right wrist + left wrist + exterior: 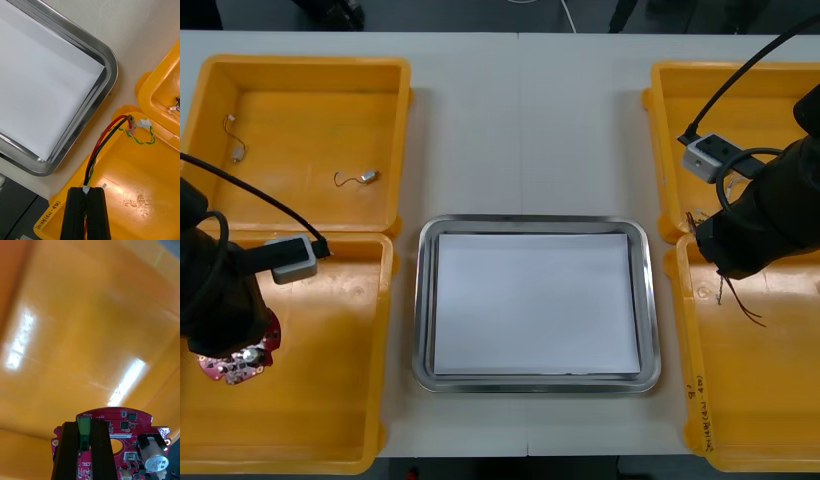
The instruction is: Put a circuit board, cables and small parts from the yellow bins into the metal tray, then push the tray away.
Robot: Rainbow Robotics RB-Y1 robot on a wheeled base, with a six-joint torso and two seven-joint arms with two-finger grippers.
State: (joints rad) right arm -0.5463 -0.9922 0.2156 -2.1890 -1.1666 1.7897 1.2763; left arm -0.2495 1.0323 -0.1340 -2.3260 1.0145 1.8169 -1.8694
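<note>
My left gripper (84, 450) is shut on the green connector of a round red circuit board (125, 427), with the orange bin floor behind it. In the front view that board (242, 358) shows under the left arm, inside the near left yellow bin (330, 400). My right gripper (88, 213) is shut on a red, black and yellow cable (107, 140), held over the corner of the near right bin (142, 187). The cable's thin ends (742, 305) hang below the right arm. The metal tray (425, 300), white inside, lies between the bins with nothing in it.
The far left bin (305, 70) holds two small metal parts (366, 177) (237, 152) with thin wires. More cable ends (176, 104) lie in the far right bin (670, 110). The tray's rim (108, 63) is close beside the right gripper's bin.
</note>
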